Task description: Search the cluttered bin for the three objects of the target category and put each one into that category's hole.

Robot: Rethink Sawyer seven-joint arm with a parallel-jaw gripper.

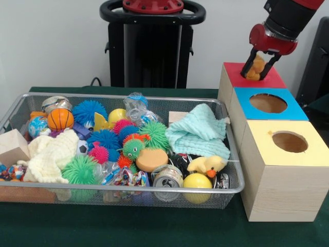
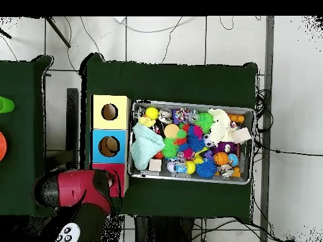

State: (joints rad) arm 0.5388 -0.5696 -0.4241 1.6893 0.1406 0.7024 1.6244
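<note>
My gripper (image 1: 258, 68) hangs over the red box (image 1: 275, 80) at the back right, shut on a small yellow-orange toy (image 1: 256, 67) that sits between its black fingers just above the box top. The red box's hole is hidden behind the gripper and toy. In front of it stand the blue box (image 1: 244, 100) and the yellow box (image 1: 267, 154), each with a round hole on top. The wire bin (image 1: 154, 189) holds spiky balls, a yellow duck (image 1: 207, 165), a basketball (image 1: 60, 119), cloths and cans. In the overhead view my arm (image 2: 82, 189) covers most of the red box (image 2: 120, 176) and hides the gripper.
The three boxes stand tight against the bin's right end in the front view. A mint cloth (image 1: 199, 131) lies in the bin next to the boxes. A wooden block (image 1: 13, 146) sits at the bin's left end. Green cloth covers the table (image 2: 189, 79).
</note>
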